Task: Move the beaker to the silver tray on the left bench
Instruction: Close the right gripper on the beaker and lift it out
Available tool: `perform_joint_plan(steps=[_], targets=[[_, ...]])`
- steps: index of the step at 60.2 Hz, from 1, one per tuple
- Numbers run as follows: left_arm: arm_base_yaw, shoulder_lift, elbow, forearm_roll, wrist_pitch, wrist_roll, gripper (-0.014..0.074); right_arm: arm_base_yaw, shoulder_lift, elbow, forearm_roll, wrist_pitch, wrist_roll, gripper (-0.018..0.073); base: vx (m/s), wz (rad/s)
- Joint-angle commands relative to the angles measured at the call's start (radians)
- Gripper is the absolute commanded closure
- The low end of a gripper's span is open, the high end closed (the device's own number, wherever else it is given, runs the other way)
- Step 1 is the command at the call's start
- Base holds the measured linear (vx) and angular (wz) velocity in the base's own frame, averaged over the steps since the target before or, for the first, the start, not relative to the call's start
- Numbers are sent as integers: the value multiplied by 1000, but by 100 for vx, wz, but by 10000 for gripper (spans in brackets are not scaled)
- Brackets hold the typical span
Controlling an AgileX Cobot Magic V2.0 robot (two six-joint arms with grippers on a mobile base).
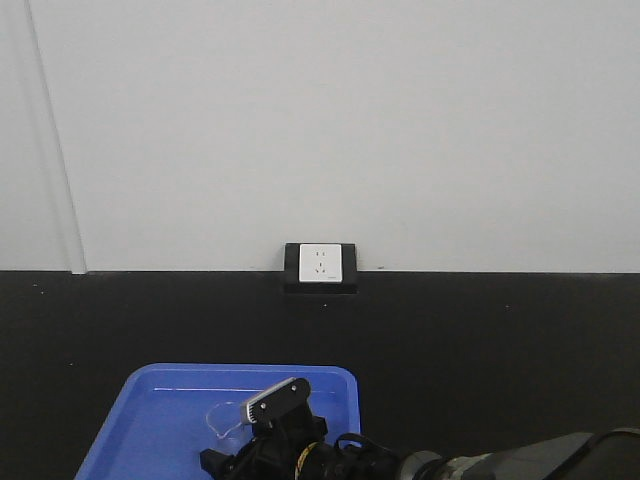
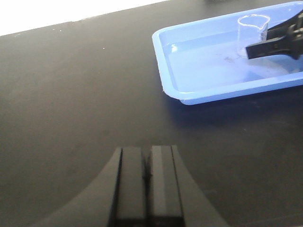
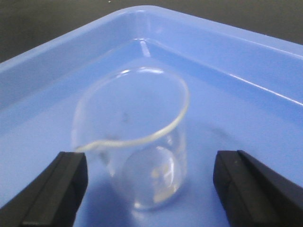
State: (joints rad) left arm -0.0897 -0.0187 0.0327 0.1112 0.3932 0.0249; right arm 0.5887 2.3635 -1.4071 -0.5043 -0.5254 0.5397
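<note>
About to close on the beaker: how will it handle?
Probably rigid but fragile: the beaker is thin clear glass, so squeeze gently. Likely light, since it looks empty. Smooth walls may slip between the fingers, which flank it without touching.

One beaker, one blue tray, one left gripper, one right gripper, apparently one wall socket.

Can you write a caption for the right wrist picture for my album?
Open right gripper straddles the empty glass beaker standing in the blue tray.
</note>
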Motion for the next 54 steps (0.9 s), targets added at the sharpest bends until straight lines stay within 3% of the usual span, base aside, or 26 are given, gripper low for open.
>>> perform_joint_plan(steps=[1, 11, 16, 21, 32, 42, 48, 54], targets=[[-6, -8, 20, -4, -83, -2, 595, 0, -40, -73, 19, -56, 20, -25, 0, 0], [-6, -8, 20, -4, -83, -2, 595, 1, -2, -144, 19, -56, 67, -14, 0, 0], [-6, -8, 20, -4, -83, -2, 595, 1, 10, -168, 19, -53, 99, 36, 0, 0], [-6, -8, 20, -4, -83, -2, 595, 1, 10, -169, 19, -52, 105, 153, 0, 0], [-6, -8, 20, -4, -83, -2, 595, 1, -51, -167, -47, 26, 197, 577, 0, 0], [-6, -8, 20, -4, -83, -2, 595, 1, -201, -77, -233, 167, 356, 575, 0, 0], [-6, -8, 20, -4, -83, -2, 595, -3, -335, 37, -320, 287, 360, 575, 0, 0], [-6, -8, 20, -4, -83, -2, 595, -14, -482, 171, -328, 418, 359, 573, 0, 0]])
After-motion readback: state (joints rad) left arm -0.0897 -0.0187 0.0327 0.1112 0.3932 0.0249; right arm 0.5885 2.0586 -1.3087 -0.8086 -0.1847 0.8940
